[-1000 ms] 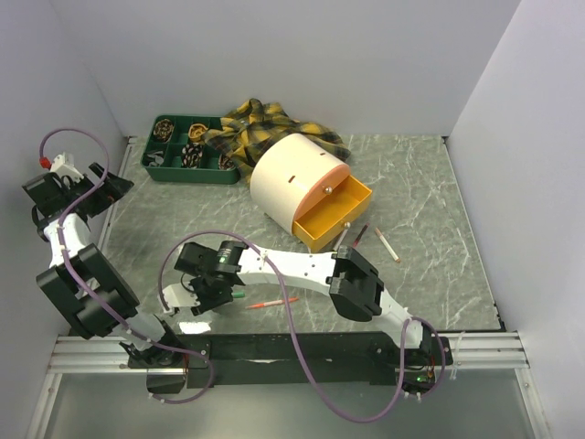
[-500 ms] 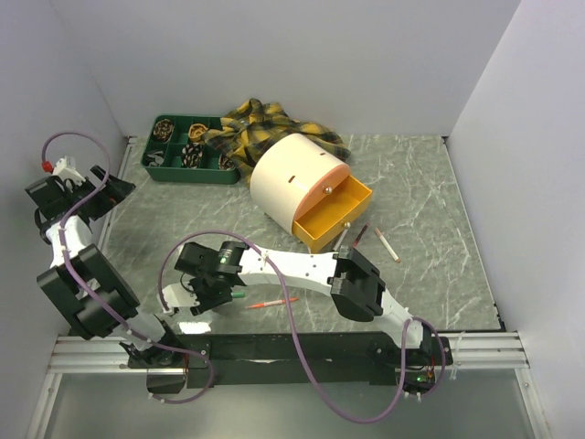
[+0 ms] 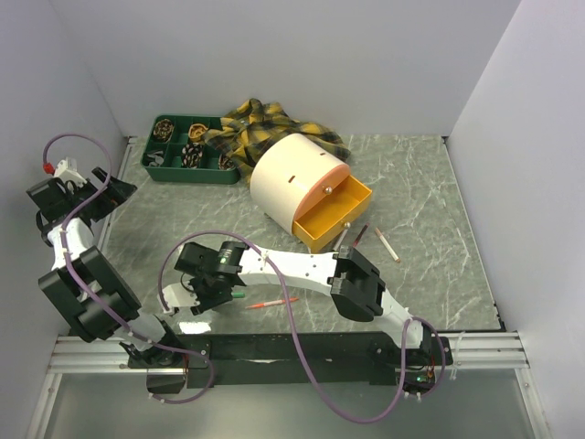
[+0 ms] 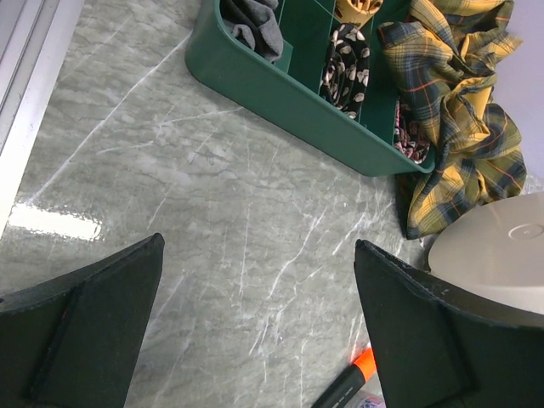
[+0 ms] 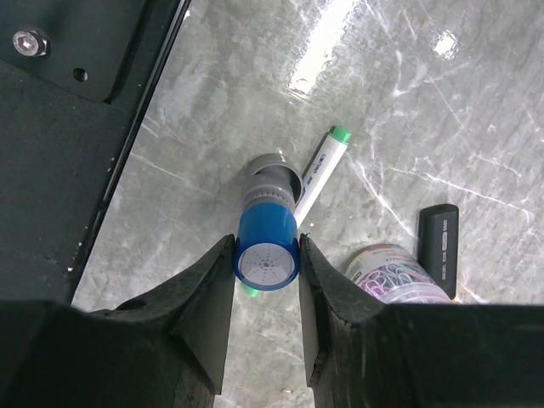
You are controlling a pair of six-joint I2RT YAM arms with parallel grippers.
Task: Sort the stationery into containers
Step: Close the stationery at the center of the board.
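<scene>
My right gripper point(image 5: 266, 252) is shut on a grey tube with a blue cap point(image 5: 267, 242), held just above the table near the front left point(image 3: 215, 293). Beside it lie a white pen with a green cap point(image 5: 317, 172), a black highlighter point(image 5: 438, 239) and a clear tub of coloured clips point(image 5: 394, 274). My left gripper point(image 4: 257, 255) is open and empty above the table's left side point(image 3: 111, 189). It looks onto the dark green divided tray point(image 4: 280, 89), the cream drum point(image 4: 497, 246) and the highlighter's orange cap point(image 4: 363, 365).
The drum point(image 3: 291, 174) has its orange drawer point(image 3: 336, 212) pulled open toward the front right. The plaid cloth point(image 3: 270, 128) lies behind it, next to the green tray point(image 3: 155, 167). A red pen point(image 3: 272, 302) and two more pens point(image 3: 358, 236) point(image 3: 388, 245) lie on the table.
My left wrist has shifted slightly at the left wall. My right gripper and the tube have not moved.
</scene>
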